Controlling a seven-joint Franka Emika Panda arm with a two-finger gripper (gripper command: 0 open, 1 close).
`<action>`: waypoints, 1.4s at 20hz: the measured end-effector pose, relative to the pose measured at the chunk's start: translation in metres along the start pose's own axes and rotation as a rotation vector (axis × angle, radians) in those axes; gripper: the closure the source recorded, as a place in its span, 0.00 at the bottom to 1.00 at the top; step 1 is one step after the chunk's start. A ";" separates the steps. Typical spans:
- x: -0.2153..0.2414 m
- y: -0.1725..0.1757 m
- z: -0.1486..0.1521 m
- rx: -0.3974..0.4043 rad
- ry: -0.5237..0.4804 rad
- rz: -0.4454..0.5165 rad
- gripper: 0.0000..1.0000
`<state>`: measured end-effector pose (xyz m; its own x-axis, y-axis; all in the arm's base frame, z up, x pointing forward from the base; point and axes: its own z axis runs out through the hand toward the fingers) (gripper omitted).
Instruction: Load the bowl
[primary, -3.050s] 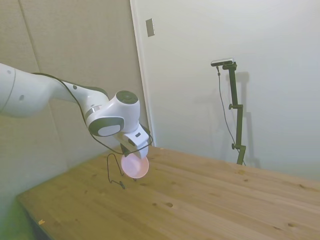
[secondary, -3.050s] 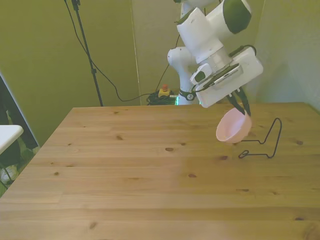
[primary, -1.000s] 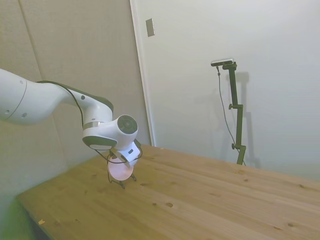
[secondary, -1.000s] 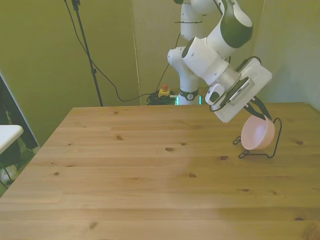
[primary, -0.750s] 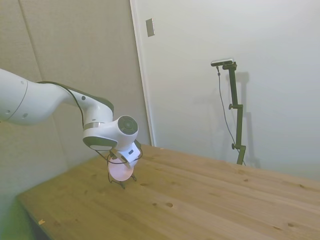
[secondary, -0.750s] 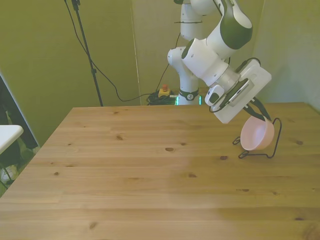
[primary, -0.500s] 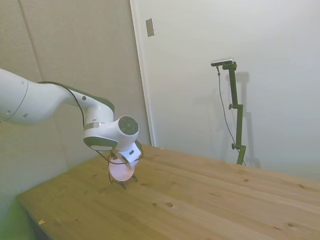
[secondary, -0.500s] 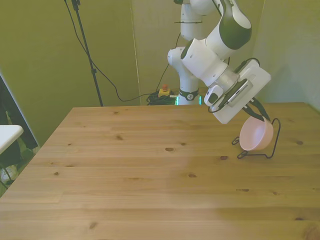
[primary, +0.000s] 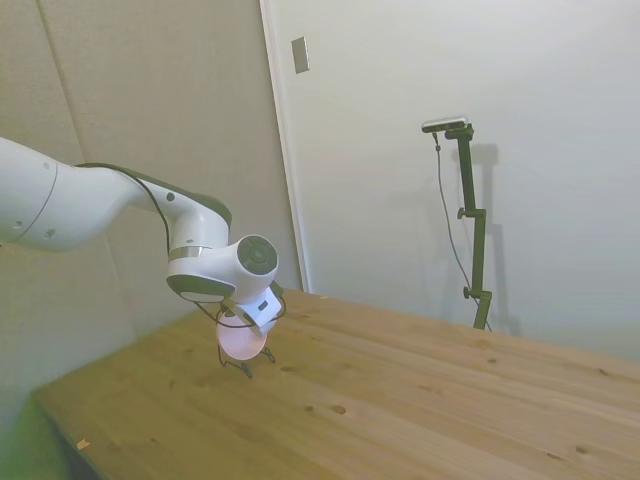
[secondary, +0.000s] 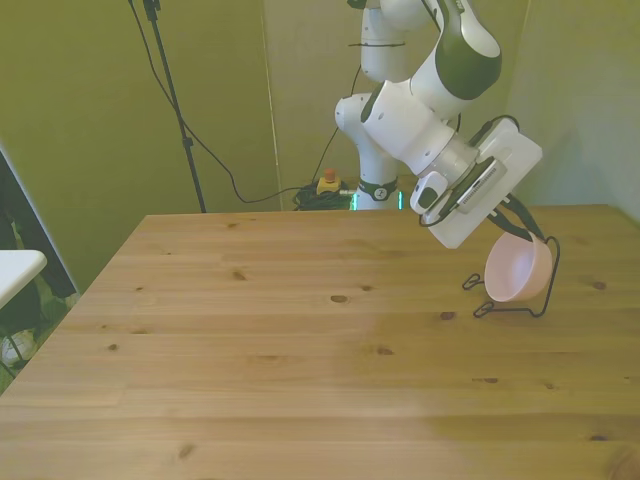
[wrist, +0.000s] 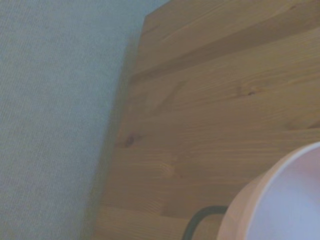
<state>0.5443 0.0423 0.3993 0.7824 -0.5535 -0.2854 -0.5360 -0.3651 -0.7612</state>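
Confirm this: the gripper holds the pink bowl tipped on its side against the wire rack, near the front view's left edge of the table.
Not quite: the side is wrong. The gripper holds the bowl tipped on its side against the rack near the front view's right edge of the table, as the front view shows. The rest stands.

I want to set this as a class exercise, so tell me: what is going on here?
A white robot arm is loading a pink bowl into a black wire rack near the front view's right edge of the wooden table. Its end effector grips the bowl by the upper rim, tipped on its side. The bowl sits against the rack's upright loop, just above the rack's base. It has not been let go.
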 end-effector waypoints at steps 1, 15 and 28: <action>0.000 0.001 0.000 0.001 -0.001 0.002 1.00; 0.001 0.001 0.005 -0.003 0.005 0.002 0.00; -0.004 -0.027 -0.019 0.024 0.019 -0.015 0.00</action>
<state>0.5499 0.0399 0.4315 0.7841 -0.5621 -0.2632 -0.5165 -0.3558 -0.7789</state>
